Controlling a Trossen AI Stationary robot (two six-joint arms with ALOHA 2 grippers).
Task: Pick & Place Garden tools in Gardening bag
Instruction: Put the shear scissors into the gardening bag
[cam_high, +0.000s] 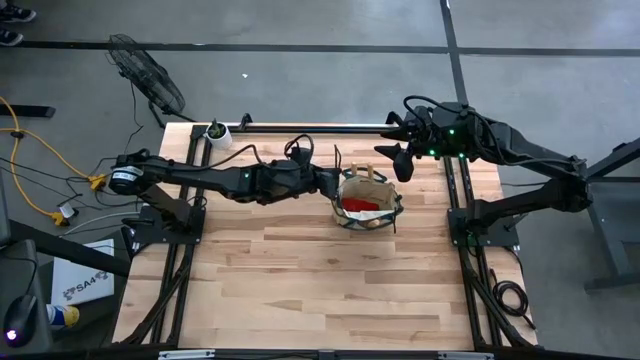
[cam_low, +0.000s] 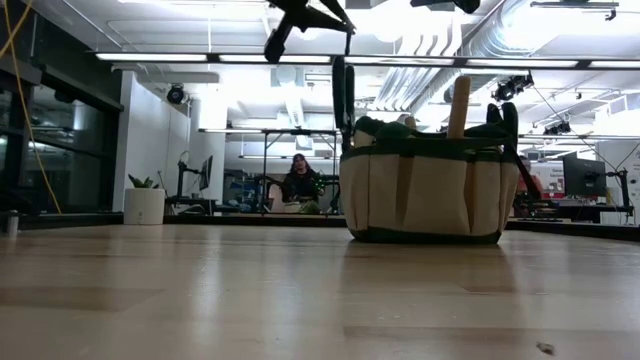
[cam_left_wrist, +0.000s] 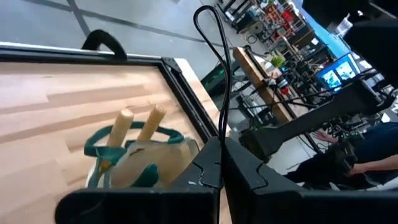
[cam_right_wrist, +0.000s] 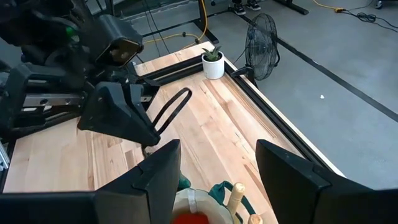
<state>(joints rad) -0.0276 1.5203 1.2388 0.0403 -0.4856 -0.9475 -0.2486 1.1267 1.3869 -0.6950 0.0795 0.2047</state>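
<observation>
The tan gardening bag (cam_high: 368, 200) with green trim stands at the table's far middle. It holds at least three wood-handled tools (cam_left_wrist: 121, 127) and a red glove (cam_high: 362, 205). My left gripper (cam_high: 335, 185) is at the bag's left rim, shut on a thin dark wire-loop tool (cam_left_wrist: 214, 56), which also shows in the right wrist view (cam_right_wrist: 169, 109). My right gripper (cam_right_wrist: 217, 180) is open and empty, above the bag's far right side (cam_high: 402, 162). In the low view the bag (cam_low: 430, 195) stands upright with a wood handle (cam_low: 458, 105) sticking out. My left gripper pinches the wire tool's two strands (cam_left_wrist: 222, 124) between its shut fingers, near the loop's narrow end. The rounded free end (cam_left_wrist: 208, 11) slants up and away toward the table's far edge. The tool is lifted clear of the table.
A small white pot with a plant (cam_high: 217, 133) stands at the table's far left corner. A black frame rail (cam_high: 310, 127) runs along the far edge. A floor fan (cam_high: 150, 75) stands beyond the table. Bare wood (cam_high: 320, 280) fills the near half.
</observation>
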